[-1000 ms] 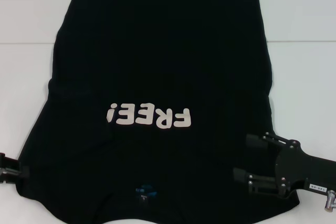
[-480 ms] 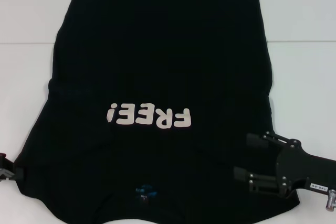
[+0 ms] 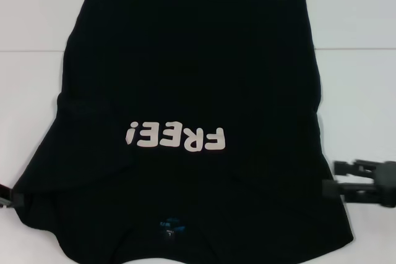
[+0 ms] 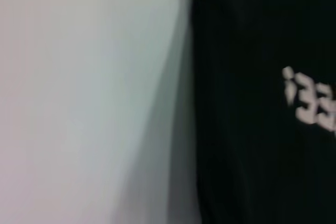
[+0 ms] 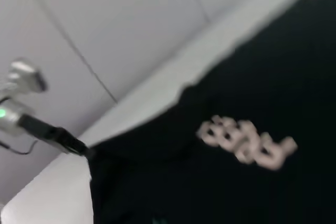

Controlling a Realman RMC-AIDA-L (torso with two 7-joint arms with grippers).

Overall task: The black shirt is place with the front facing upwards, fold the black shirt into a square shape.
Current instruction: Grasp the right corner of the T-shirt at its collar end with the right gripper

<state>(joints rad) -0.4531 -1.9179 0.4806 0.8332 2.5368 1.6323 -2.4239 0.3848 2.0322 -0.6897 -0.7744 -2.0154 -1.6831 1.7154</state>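
Observation:
The black shirt (image 3: 192, 66) lies spread front-up on the white table, its pale "FREE!" letters (image 3: 176, 137) upside down to me and the blue neck label (image 3: 168, 224) near the front edge. My left gripper (image 3: 7, 196) sits at the far left edge, shut on the tip of the shirt's sleeve; the right wrist view shows the left gripper (image 5: 83, 151) meeting that corner. My right gripper (image 3: 334, 177) hovers just off the shirt's right side, open, nothing between its fingers (image 3: 346, 166). The left wrist view shows the shirt's edge (image 4: 220, 129) against the table.
White table (image 3: 359, 91) surrounds the shirt on the left, right and far sides. A seam line (image 3: 352, 48) crosses the tabletop. The shirt's hem lies at the far side.
My right gripper has pulled back to the right, off the shirt. My left gripper has shut on the sleeve corner and risen slightly.

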